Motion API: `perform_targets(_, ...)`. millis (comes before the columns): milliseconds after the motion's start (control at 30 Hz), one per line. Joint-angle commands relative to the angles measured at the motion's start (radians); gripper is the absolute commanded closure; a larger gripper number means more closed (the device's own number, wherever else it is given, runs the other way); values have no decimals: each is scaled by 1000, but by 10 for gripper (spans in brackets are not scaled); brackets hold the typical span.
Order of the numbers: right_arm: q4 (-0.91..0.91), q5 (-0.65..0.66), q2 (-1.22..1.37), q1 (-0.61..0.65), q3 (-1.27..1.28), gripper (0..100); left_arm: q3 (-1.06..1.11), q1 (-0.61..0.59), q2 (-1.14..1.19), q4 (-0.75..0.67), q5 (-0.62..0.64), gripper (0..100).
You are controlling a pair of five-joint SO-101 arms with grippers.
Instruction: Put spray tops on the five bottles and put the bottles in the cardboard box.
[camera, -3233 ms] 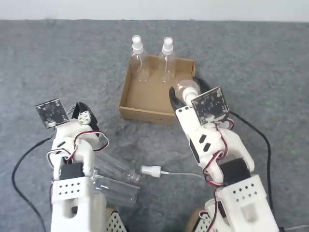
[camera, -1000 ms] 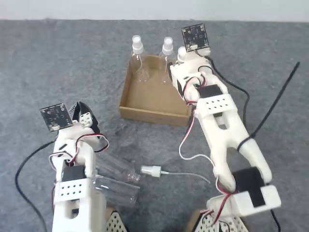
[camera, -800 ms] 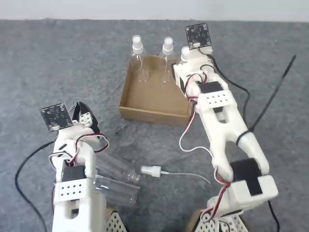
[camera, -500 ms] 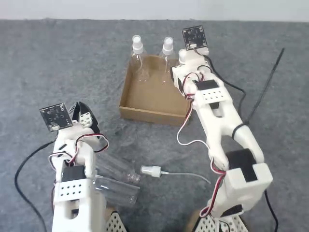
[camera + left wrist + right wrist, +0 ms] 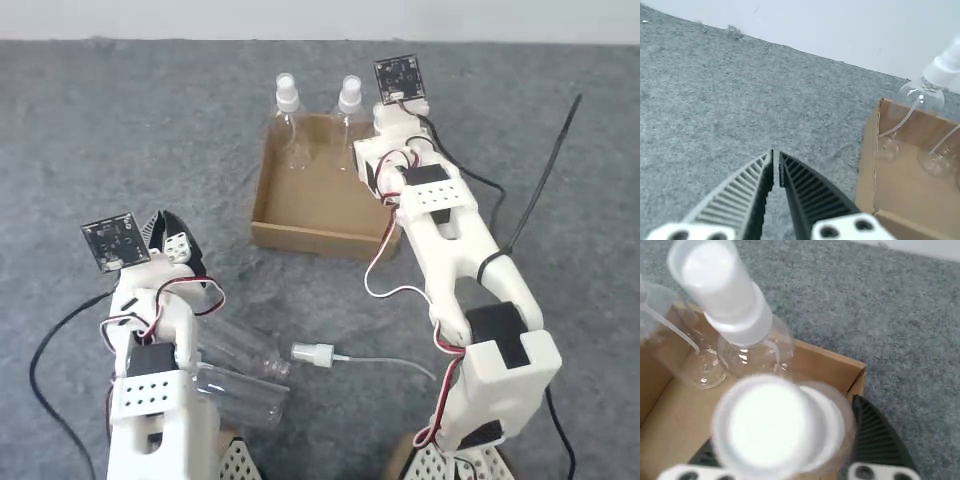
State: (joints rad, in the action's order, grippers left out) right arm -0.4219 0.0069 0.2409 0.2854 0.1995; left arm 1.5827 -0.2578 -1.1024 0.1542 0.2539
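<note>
My right gripper [image 5: 785, 442] is opening around a bottle [image 5: 772, 422] that already wears its white spray top. It is upright at the far right corner of the cardboard box [image 5: 310, 238], my dark fingers parted around it. I cannot tell whether its base touches the box floor. Just beside it, along the far wall of the box, stand two capped bottles, one at the middle of that wall [image 5: 348, 115] and one at the far left corner [image 5: 287, 120]. Both are upright, with their dip tubes showing through the clear plastic. My right arm stretches from the near right of the grey carpet [image 5: 150, 130] out to that corner. My left gripper [image 5: 776, 152] sits low at the near left, well apart from the box and pointing toward its left wall. Its jaws are drawn together with only a sliver between them and nothing in them. Beside my left arm's base two uncapped bottles lie on their sides, one farther [image 5: 245, 348] and one nearer [image 5: 245, 395], necks to the right. A loose spray top [image 5: 313, 353] lies on the carpet just right of the farther one's neck, its thin tube trailing rightward.
</note>
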Motion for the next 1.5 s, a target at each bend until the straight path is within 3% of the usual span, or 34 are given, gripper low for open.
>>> perform_targets(0, 18, -2, -22, -15, -64, 806, -13, 2, -23, -35, -11, 984)
perform_targets(300, 15, 0, -27, -13, -64, 694, -13, 2, -23, -35, -11, 984)
perform_targets(767, -22, 2, -36, 28, -71, 694, -13, 2, -23, -35, -11, 984)
perform_targets(1467, -239, 0, -200, 73, -66, 694, -13, 2, -23, -35, -11, 984)
